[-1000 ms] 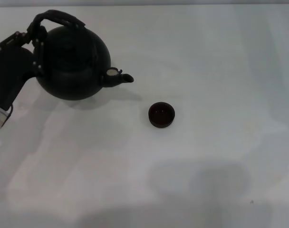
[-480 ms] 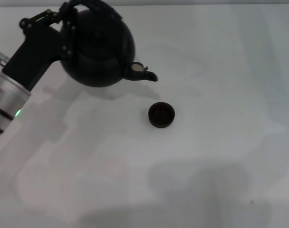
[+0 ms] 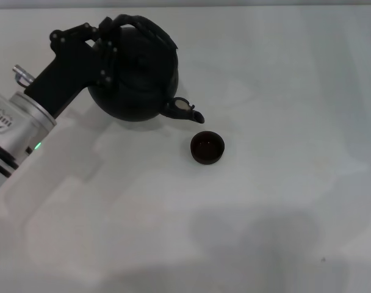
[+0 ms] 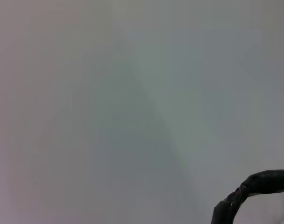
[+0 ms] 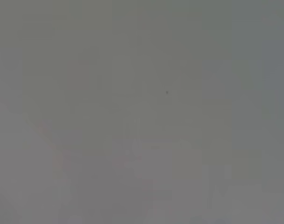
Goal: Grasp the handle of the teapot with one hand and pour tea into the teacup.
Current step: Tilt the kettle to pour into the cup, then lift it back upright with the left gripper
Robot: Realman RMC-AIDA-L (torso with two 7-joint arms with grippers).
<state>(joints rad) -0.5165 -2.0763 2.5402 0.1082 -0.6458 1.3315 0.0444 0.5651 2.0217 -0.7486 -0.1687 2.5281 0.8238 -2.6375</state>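
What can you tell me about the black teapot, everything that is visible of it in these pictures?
The large round matte-black teapot is held above the white table, tilted so its short stubby spout points down toward the small dark round teacup, apart from it. A pale patch shows on the spout. Its black wrapped arched handle loops over the top, and the left claw is shut on that handle at the pot's far-left side. No liquid stream is visible.

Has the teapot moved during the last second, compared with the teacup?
Yes. In the head view the teapot, held at its handle by the left gripper, has shifted right toward the fixed teacup; its spout now tips down close beside the cup.
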